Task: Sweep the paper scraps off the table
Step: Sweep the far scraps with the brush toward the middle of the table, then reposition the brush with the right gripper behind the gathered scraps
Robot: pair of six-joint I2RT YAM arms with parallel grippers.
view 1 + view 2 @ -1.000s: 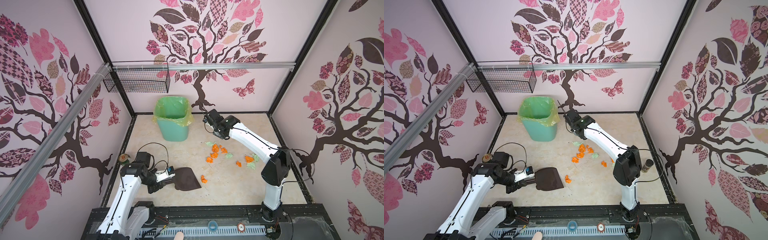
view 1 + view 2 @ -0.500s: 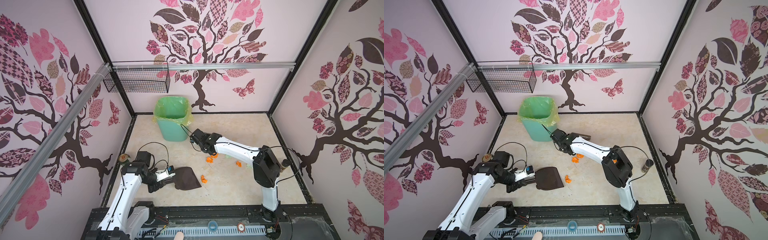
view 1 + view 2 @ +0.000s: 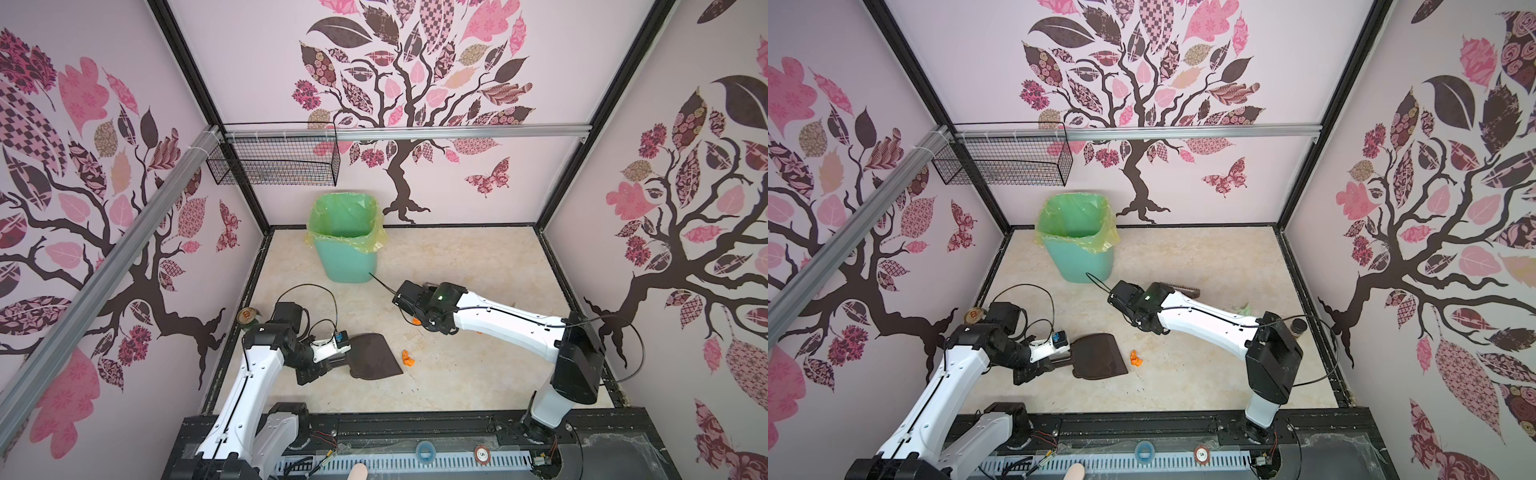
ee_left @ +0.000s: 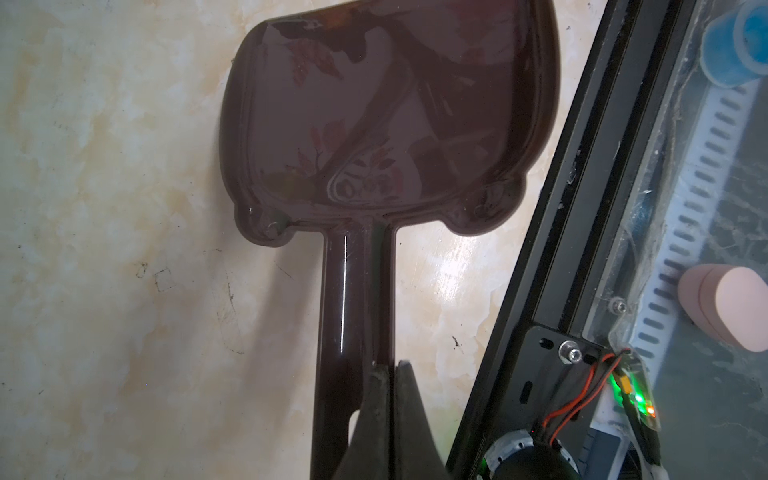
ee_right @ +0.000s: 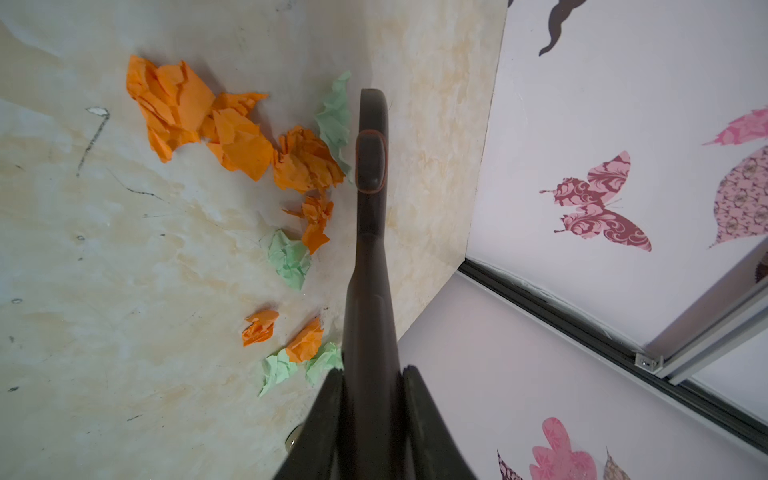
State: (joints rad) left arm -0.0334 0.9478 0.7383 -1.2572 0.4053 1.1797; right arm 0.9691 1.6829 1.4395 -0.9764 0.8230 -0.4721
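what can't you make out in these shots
- Crumpled orange and mint-green paper scraps: white right arm hides most in both top views.
- Dark brown plastic dustpan: front lip partly cut off by left wrist view's edge.
- Dark brown brush: bristles hidden under its own back, right wrist view.

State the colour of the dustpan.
Glossy dark brown; the dustpan shows best in the left wrist view.

Six orange paper scraps [image 5: 237,145] and four mint-green scraps [image 5: 289,259] show in the right wrist view beside one brush [image 5: 371,232], and in both top views one more orange scrap [image 3: 408,358] lies at 3 o'clock of one dustpan [image 3: 374,357], with one bin [image 3: 347,259].
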